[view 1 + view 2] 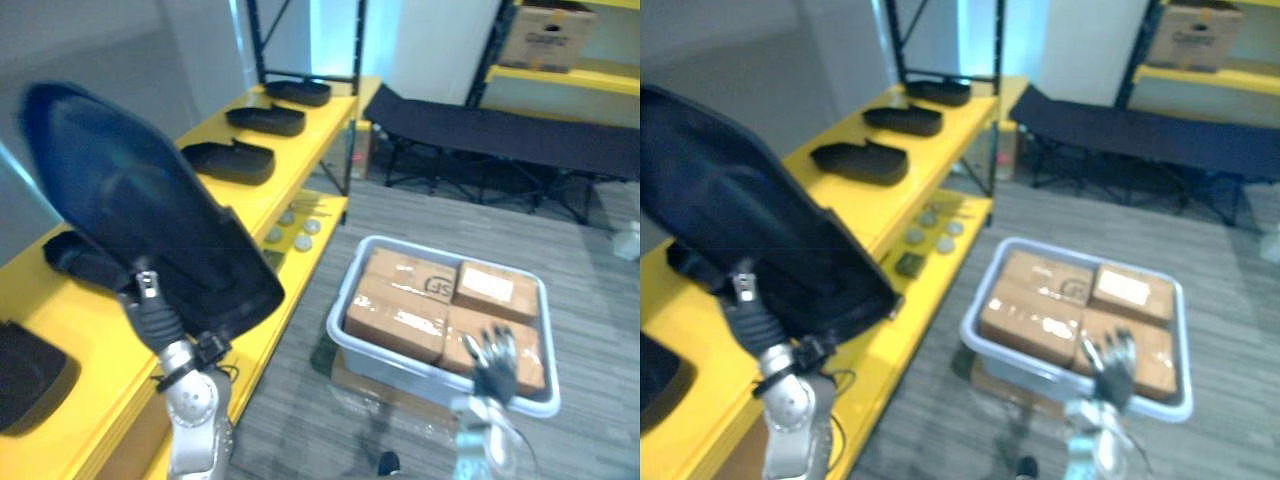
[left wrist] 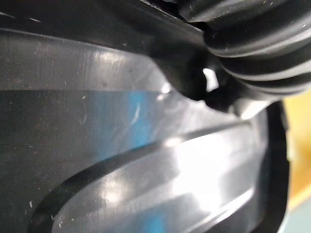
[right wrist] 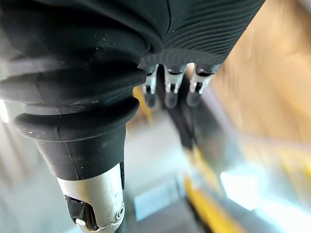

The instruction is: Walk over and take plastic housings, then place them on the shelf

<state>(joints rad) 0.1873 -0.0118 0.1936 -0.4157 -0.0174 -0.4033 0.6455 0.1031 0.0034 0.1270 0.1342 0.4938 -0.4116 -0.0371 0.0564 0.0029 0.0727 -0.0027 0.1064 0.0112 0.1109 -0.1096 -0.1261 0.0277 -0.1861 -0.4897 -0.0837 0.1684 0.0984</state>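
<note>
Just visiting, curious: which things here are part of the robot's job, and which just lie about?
Job: big housing, left hand, shelf, shelved housings.
Lying about: tub, boxes, cot, discs.

Looking at a yellow shelf (image 1: 315, 135) down the left side. Carries three black housings on the top level, spaced apart in a row going away: (image 1: 228, 160), (image 1: 265, 119), (image 1: 298, 92). Has another black housing (image 1: 28, 375) on the near end, plus one more (image 1: 70, 258) partly hidden. Lower level (image 1: 325, 205) holds a few small round discs (image 1: 302, 242) and a small dark piece (image 1: 272, 262) just beside them. Down on the grey floor (image 1: 590, 300): a grey tote (image 1: 340, 320) resting on something flat and brown (image 1: 350, 380), can't tell what. Further back, a black folding cot (image 1: 500, 135) standing on the floor. Top right, a second yellow shelf (image 1: 600, 75) with a cardboard box (image 1: 548, 35) on it.
</note>
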